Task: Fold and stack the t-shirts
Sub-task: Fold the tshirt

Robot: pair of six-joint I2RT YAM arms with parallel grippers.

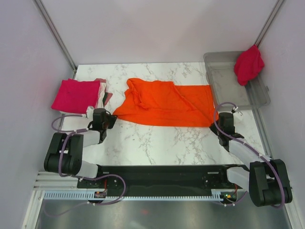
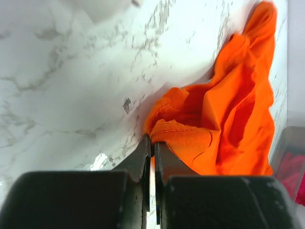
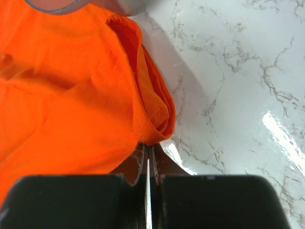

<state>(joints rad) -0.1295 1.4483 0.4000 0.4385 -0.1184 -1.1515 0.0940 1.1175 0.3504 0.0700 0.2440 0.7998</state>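
Observation:
The orange t-shirt (image 1: 167, 102) lies spread across the middle of the marble table, rumpled at its left end. My left gripper (image 1: 113, 118) is at its near-left corner. In the left wrist view that gripper (image 2: 153, 142) is shut, and the bunched orange corner (image 2: 183, 138) is pinched at its tips. My right gripper (image 1: 218, 116) is at the near-right corner. In the right wrist view it (image 3: 148, 147) is shut on the folded orange hem (image 3: 155, 126). A folded magenta t-shirt (image 1: 76, 94) rests at the far left on a pale pink one (image 1: 102, 90). A crimson t-shirt (image 1: 249, 64) hangs over the bin's rim.
The clear grey plastic bin (image 1: 236, 81) stands at the back right, close beside the orange shirt's right edge. Bare marble (image 1: 157, 143) runs between the shirt and the arms' bases. Walls close in the left, right and back sides.

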